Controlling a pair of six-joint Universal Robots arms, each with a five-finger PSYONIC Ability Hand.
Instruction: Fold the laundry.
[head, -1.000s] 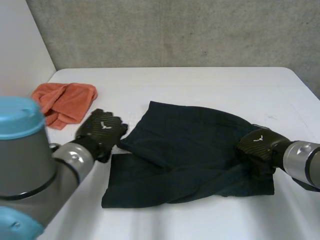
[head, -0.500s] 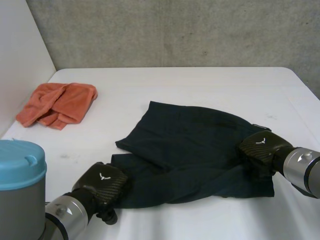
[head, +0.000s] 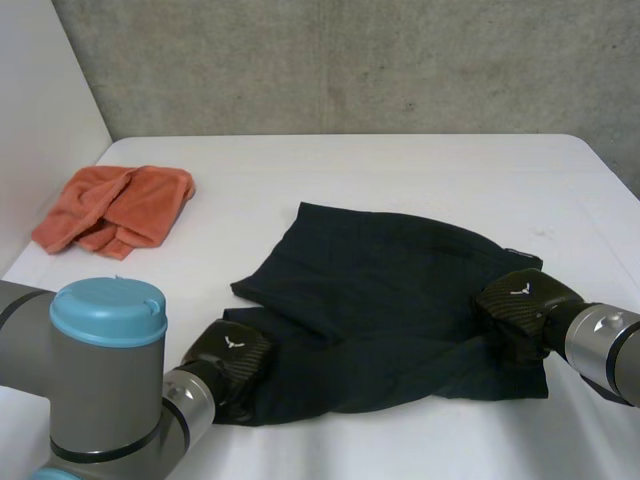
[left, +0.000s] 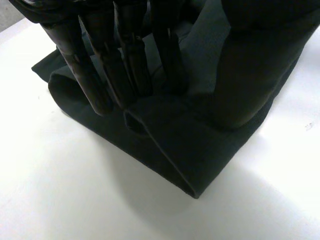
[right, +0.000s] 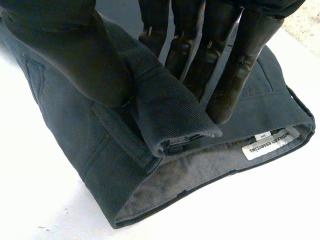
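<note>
White tabletop (head: 400, 170) carries a dark garment (head: 380, 300) lying rumpled across its middle, with an orange towel (head: 115, 208) bunched well apart at the far left. The left hand (head: 228, 355) pinches the garment's near left corner between fingers (left: 100, 75) and thumb. The right hand (head: 522, 300) pinches a fold of the waistband at the right edge.

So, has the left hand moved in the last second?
Yes. The left hand has come away from the orange towel, toward the near edge of the table, onto the near corner of the dark cloth.

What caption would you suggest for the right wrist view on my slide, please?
Right hand pinching the waistband of dark shorts, brand label showing, on the white table.
</note>
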